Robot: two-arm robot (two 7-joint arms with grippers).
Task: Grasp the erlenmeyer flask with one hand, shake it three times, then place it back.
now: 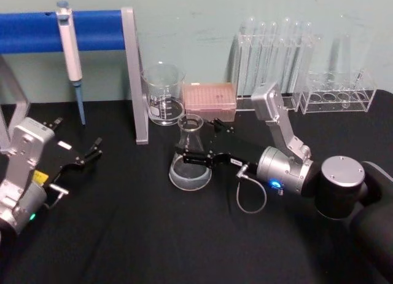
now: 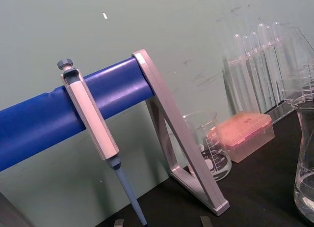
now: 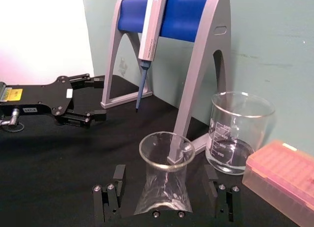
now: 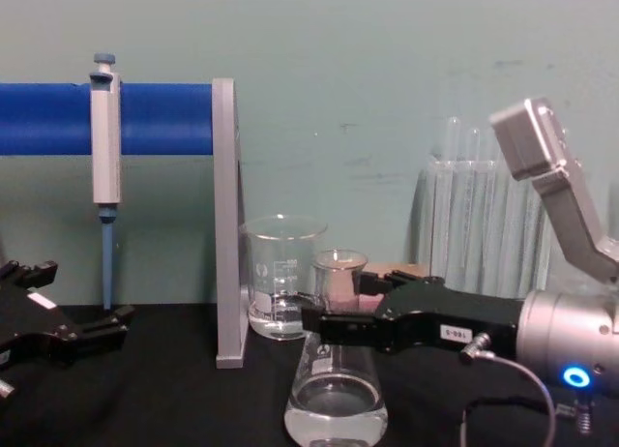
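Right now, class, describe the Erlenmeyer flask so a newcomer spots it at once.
Find the blue-barred stand; right of its grey upright sits a straight-sided beaker. Nearer the robot stands the erlenmeyer flask, straddled by the open right claw. Unlike the beaker, it is conical: wide flat base, narrow neck, flared rim.

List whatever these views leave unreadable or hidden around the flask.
- Head view: markings on the straight-sided clear glass beaker, too small to read.
- Left wrist view: clear conical glass erlenmeyer flask, cut off by the picture's edge.
- Right wrist view: flask's base, hidden by the black right gripper and the picture's edge.
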